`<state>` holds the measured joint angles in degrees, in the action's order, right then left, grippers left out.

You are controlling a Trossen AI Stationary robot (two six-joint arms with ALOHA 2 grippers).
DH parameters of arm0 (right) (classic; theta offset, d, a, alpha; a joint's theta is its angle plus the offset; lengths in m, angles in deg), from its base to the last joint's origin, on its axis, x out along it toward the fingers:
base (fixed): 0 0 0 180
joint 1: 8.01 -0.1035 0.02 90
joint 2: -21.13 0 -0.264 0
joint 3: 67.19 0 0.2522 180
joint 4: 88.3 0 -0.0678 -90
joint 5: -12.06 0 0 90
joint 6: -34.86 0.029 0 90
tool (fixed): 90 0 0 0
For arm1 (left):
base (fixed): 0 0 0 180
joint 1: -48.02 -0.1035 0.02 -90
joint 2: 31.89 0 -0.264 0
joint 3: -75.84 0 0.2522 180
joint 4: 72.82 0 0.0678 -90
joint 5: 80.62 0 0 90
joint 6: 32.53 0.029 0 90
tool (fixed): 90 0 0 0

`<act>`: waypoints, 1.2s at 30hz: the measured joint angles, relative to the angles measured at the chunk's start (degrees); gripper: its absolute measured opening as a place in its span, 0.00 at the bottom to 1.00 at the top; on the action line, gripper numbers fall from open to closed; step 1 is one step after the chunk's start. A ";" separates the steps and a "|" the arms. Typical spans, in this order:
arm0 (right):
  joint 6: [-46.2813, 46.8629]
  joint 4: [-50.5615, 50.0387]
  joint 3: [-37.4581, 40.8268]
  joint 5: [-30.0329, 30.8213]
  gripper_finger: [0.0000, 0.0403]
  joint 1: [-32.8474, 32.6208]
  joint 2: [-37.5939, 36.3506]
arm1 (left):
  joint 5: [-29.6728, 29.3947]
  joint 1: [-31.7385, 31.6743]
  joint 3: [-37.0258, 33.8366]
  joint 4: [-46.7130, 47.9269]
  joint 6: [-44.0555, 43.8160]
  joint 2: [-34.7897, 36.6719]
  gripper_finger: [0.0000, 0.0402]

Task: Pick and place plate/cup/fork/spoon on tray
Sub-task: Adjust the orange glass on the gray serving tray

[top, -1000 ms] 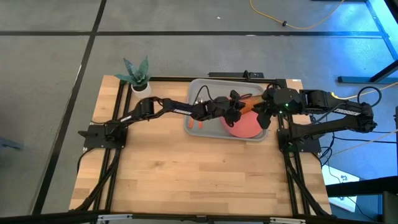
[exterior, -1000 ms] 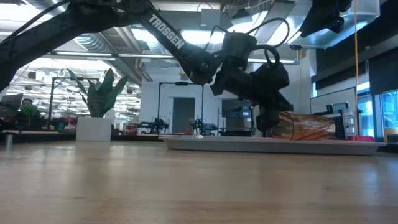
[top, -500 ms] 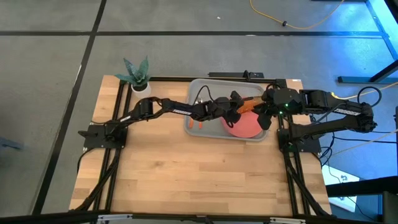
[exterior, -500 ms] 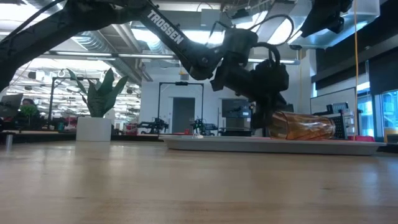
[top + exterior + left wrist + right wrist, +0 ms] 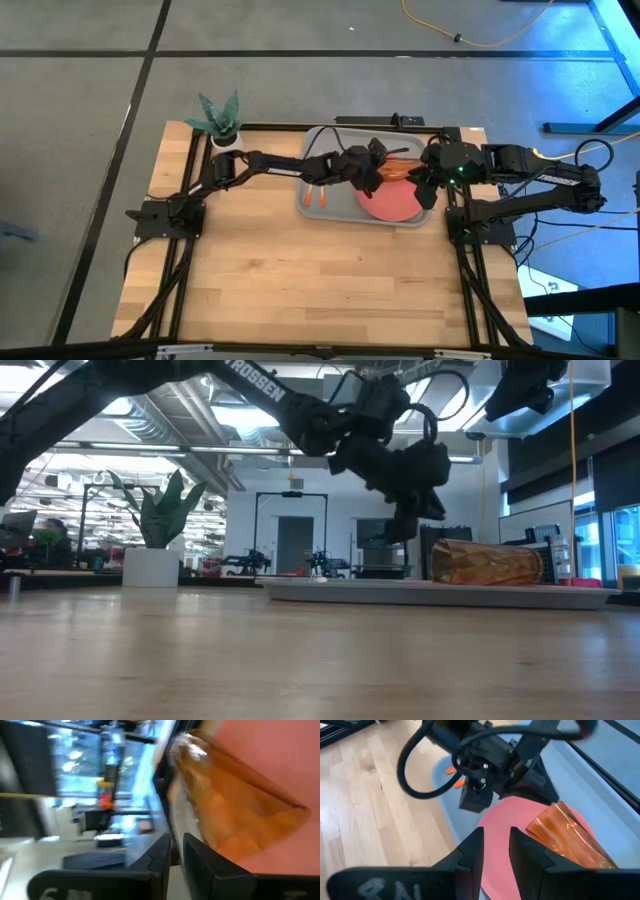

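Observation:
The amber cup (image 5: 402, 170) lies on its side on the far part of the coral plate (image 5: 395, 203), which sits in the grey tray (image 5: 330, 140). In the low view the cup (image 5: 487, 563) lies level. My left gripper (image 5: 375, 177) hangs part open just left of the cup and above it (image 5: 400, 530), touching nothing. In its wrist view (image 5: 177, 847) the cup (image 5: 230, 810) is just ahead. My right gripper (image 5: 428, 190) hangs part open, high above the tray's right edge. Two orange handles, of the fork and the spoon (image 5: 315, 196), lie in the tray's left part.
A white pot with a green plant (image 5: 222, 122) stands at the table's far left corner. Bare wooden table (image 5: 300, 280) stretches from the tray to the near edge. Black frame rails run along the table's left and right sides.
My left gripper has risen from the cup's left end and drawn back a little toward the table's left and far edge. The cup stays lying on its side on the plate.

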<state>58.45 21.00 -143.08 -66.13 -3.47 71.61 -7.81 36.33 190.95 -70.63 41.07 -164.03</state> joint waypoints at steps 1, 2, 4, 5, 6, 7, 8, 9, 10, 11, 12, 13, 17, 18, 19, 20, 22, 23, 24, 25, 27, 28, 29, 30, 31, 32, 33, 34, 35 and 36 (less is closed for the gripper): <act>-0.01 -0.04 0.00 0.02 0.22 0.00 0.02 | 1.47 -0.33 0.05 2.74 -0.71 0.17 0.11; -0.08 -0.11 0.00 0.02 0.22 -0.02 0.02 | 2.60 -0.68 0.04 5.69 -1.89 0.30 0.11; -0.05 -0.20 0.00 0.03 0.22 0.00 0.02 | 4.76 -1.36 -0.17 10.54 -2.73 0.37 0.11; -0.01 -0.19 0.00 0.03 0.22 0.00 0.02 | 6.22 -1.66 -0.17 11.46 -2.52 0.39 0.11; -0.03 -0.21 0.00 0.02 0.22 0.00 0.02 | 7.77 -1.92 -0.17 11.92 -2.47 0.53 0.11; -0.03 -0.19 0.00 0.02 0.22 0.00 0.02 | 9.05 -2.18 -0.14 11.78 -2.56 0.63 0.11; -0.05 -0.19 0.00 0.05 0.22 0.00 0.02 | 9.85 -2.43 -0.14 11.42 -2.57 0.66 0.11; -0.06 -0.19 0.00 0.04 0.22 0.00 0.02 | 10.26 -2.62 -0.14 10.85 -2.55 0.66 0.11; -0.06 -0.19 0.00 0.07 0.22 0.00 0.02 | 10.34 -2.76 -0.14 10.08 -2.53 0.66 0.11; -0.06 -0.19 0.00 0.08 0.22 0.00 0.02 | 10.39 -2.95 -0.14 8.92 -2.53 0.66 0.11; -0.06 -0.19 0.00 0.07 0.22 0.00 0.02 | 10.78 -3.09 -0.13 7.88 -2.54 0.66 0.11; -0.06 -0.19 0.00 0.07 0.22 -0.01 0.02 | 11.48 -3.25 -0.07 7.22 -2.54 0.67 0.11; -0.06 -0.20 0.00 0.09 0.22 0.00 0.02 | 15.92 -3.91 -0.06 6.79 -2.49 0.68 0.11; -0.06 -0.21 0.00 0.09 0.22 -0.02 0.02 | 17.04 -4.05 -0.06 6.64 -2.47 0.68 0.11; -0.06 -0.23 0.00 0.09 0.22 0.00 0.02 | 17.61 -4.19 -0.06 6.62 -2.47 0.68 0.11; -0.06 -0.25 0.00 0.09 0.22 -0.01 0.02 | 17.83 -4.21 -0.06 6.66 -2.36 0.68 0.11; -0.06 -0.27 0.00 0.09 0.22 0.00 0.02 | 17.85 -4.20 -0.06 6.82 -1.36 0.68 0.11; -0.08 -0.27 0.00 0.09 0.22 -0.01 0.02 | 17.87 -4.18 -0.06 6.78 -0.98 0.68 0.11; -0.08 -0.27 0.00 0.09 0.22 -0.02 0.02 | 17.93 -4.18 -0.06 6.73 -0.68 0.68 0.11; -0.08 -0.27 0.00 0.11 0.22 0.00 0.02 | 17.99 -4.18 -0.06 6.73 -0.16 0.68 0.11; -0.08 -0.27 0.00 0.11 0.22 -0.02 0.02 | 18.11 -4.23 -0.06 6.79 0.50 0.68 0.11; -0.08 -0.29 0.00 0.11 0.22 0.00 0.02 | 18.55 -4.33 -0.06 6.79 0.51 0.63 0.11; -0.08 -0.29 0.00 0.11 0.22 -0.01 0.02 | 19.00 -4.41 -0.02 6.58 0.60 0.30 0.11; -0.08 -0.29 0.00 0.11 0.22 0.00 0.02 | 19.25 -4.53 0.03 6.40 0.72 -0.02 0.11; -0.07 -0.30 0.00 0.11 0.22 0.00 0.02 | 19.37 -4.66 -0.01 6.96 0.72 -0.26 0.11; -0.05 -0.30 0.00 0.11 0.22 -0.01 0.01 | 19.35 -4.76 -0.10 7.25 0.70 -0.39 0.11; -0.01 -0.32 0.00 0.11 0.22 -0.01 0.01 | 19.48 -4.84 -0.10 7.19 0.70 -0.44 0.11; -0.02 -0.32 0.00 0.11 0.22 -0.02 0.00 | 19.78 -4.86 -0.08 6.87 0.70 -0.43 0.11; -0.06 -0.32 0.00 0.11 0.22 0.00 0.00 | 19.81 -4.86 -0.06 6.43 0.70 -0.35 0.11; -0.06 -0.32 0.00 0.11 0.22 0.00 0.00 | 19.80 -4.90 -0.06 6.07 0.70 -0.33 0.11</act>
<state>58.39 20.68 -143.08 -66.02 -3.47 71.61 12.00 31.43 190.90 -64.56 41.77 -164.36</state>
